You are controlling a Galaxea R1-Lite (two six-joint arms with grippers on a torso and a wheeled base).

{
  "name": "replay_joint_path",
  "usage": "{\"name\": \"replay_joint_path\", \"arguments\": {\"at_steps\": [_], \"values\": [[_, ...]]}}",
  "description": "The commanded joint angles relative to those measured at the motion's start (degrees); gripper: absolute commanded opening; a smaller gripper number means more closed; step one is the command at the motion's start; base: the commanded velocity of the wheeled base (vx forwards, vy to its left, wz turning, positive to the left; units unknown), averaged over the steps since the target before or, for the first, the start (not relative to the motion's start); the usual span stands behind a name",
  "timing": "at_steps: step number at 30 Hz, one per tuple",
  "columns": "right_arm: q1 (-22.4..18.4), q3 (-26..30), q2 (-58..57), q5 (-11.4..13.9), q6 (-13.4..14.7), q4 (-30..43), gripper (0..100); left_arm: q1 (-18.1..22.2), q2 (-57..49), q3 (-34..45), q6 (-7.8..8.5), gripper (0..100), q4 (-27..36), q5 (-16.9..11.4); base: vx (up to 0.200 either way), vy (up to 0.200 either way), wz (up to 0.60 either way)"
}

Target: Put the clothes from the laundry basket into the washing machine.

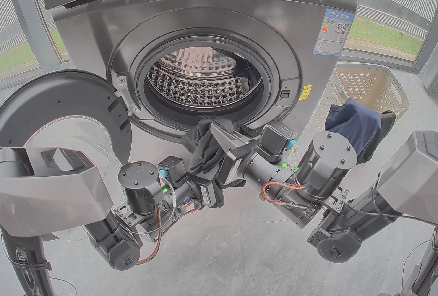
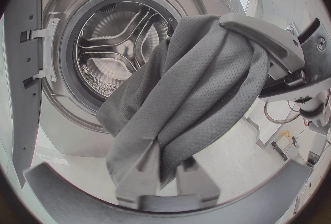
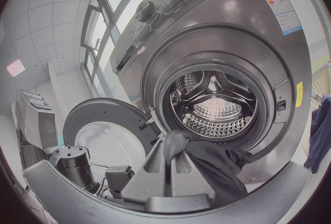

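A dark grey garment (image 1: 204, 149) hangs in front of the washing machine's open drum (image 1: 200, 78), just below its rim. My right gripper (image 1: 218, 129) is shut on the upper fold; in the right wrist view the cloth (image 3: 203, 155) is pinched at the tips of that gripper (image 3: 171, 162). My left gripper (image 2: 169, 181) sits under the same garment (image 2: 186, 97), whose lower end runs down between its fingers. The drum holds no clothes. A blue garment (image 1: 355, 124) lies over the rim of the beige laundry basket (image 1: 378, 85).
The round door (image 1: 59, 103) is swung fully open to the left, close to my left arm. The basket stands on the floor against the machine's right side. Grey floor (image 1: 237, 246) lies open in front of the machine.
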Motion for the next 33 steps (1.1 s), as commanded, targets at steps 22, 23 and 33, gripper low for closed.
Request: {"name": "replay_joint_path", "arguments": {"at_steps": [22,23,33], "values": [[0.0,0.6,0.2,0.0,0.4,0.0,0,-1.1,-8.2,9.7,0.12,100,0.0,-1.6,0.0,0.0,0.0],[0.1,0.6,0.1,0.0,0.4,0.0,0,-0.9,-7.9,9.4,0.12,100,0.0,-1.6,0.0,0.0,0.0],[0.6,0.5,0.1,0.0,0.4,0.0,0,0.7,-4.2,7.9,0.21,100,0.0,-1.7,0.0,0.0,0.0]]}}
